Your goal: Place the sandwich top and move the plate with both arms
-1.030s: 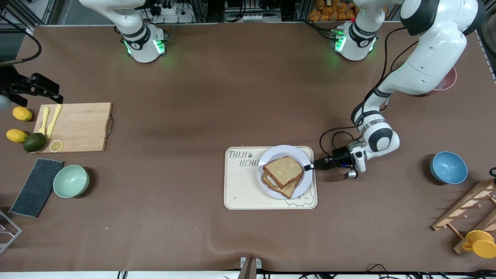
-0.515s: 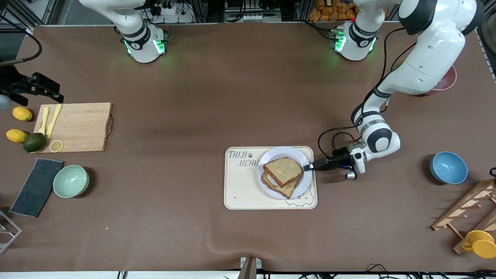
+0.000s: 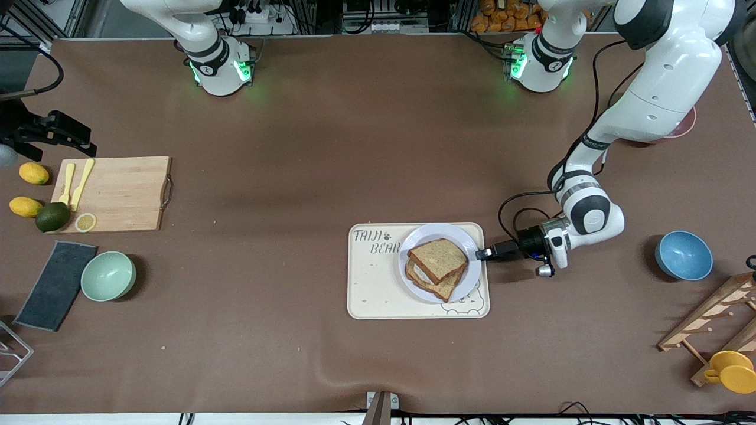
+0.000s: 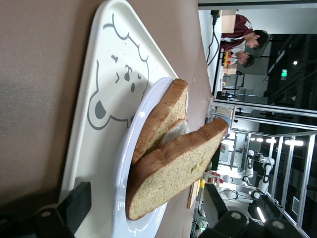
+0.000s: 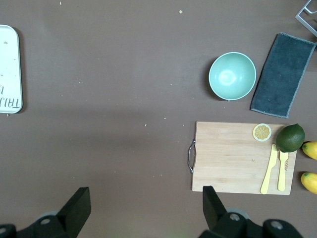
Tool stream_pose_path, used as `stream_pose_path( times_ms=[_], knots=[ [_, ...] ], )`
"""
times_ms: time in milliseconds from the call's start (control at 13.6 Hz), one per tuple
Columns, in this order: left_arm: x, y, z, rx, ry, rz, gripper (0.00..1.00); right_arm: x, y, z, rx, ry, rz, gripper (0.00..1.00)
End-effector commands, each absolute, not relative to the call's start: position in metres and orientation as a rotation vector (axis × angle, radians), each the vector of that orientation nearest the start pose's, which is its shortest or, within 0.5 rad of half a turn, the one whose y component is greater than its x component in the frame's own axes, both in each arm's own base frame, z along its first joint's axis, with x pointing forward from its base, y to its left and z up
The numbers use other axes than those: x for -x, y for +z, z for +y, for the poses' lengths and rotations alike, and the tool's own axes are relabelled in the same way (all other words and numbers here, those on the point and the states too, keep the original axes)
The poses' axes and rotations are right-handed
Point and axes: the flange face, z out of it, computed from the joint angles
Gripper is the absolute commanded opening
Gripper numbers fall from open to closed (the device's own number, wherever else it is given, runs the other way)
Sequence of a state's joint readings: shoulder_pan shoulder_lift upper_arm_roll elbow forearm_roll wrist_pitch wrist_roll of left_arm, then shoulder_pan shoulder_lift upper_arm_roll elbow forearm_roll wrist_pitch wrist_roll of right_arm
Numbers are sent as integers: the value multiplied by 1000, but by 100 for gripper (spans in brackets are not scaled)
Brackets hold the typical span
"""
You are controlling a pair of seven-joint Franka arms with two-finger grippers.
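The left gripper [image 3: 481, 254] is held low at the rim of the plate [image 3: 469, 283], at the edge of the tray that faces the left arm's end of the table. In the left wrist view its fingers [image 4: 74, 206] are seen spread wide apart to either side of the plate's rim, and nothing is clamped between them. The plate [image 4: 119, 198], small, round and white, is carried by the cream bear-printed tray [image 3: 378, 289], on the half of the tray toward the left arm's end, and reaches that edge of the tray. On the plate the sandwich top [image 3: 438, 260], a square slice of brown bread with a darker crust, is laid askew over a lower slice [image 3: 437, 287], and something white is glimpsed between the two. From the left wrist the sandwich top [image 4: 178, 173] is seen tilted, one edge raised off the lower slice [image 4: 158, 119]. The tray lies about midway along the brown table [image 3: 354, 147], nearer to the front camera than the table's middle. The right gripper [image 5: 143, 208] is held high above the table near the right arm's end, its fingers wide apart and empty; that arm waits. Below it are seen a wooden cutting board [image 5: 237, 156], a pale green bowl [image 5: 232, 76] and a dark cloth [image 5: 282, 74].
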State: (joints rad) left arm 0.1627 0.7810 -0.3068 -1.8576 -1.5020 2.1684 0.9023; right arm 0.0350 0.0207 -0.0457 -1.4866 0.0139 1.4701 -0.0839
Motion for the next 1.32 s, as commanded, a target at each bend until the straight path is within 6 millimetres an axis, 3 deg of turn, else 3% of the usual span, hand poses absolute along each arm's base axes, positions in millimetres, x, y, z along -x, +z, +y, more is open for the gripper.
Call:
stream_pose_path(
  times_ms=[0,147,368,515,809,1104,1251],
  knots=[
    [-605,141,-109,-1937,25,293,100,-547,645,-6,3124,64,-110,100],
    [-611,165,-103,-1966,9,287,100,-547,645,-6,3124,61,-114,100],
    [-624,210,-68,-2054,-6,251,100,-547,645,-9,3124,63,-110,100],
    [-635,254,-51,-2157,-63,238,100,-547,645,-10,3124,63,-107,100],
    [-645,347,-44,-2380,-95,211,100,-547,645,-9,3123,71,-112,100],
    [-646,444,-38,-2648,-157,105,100,-547,644,-8,3123,73,-112,100],
    [-637,495,-40,-2758,-181,74,100,-547,645,-9,3123,71,-110,100]
  ],
)
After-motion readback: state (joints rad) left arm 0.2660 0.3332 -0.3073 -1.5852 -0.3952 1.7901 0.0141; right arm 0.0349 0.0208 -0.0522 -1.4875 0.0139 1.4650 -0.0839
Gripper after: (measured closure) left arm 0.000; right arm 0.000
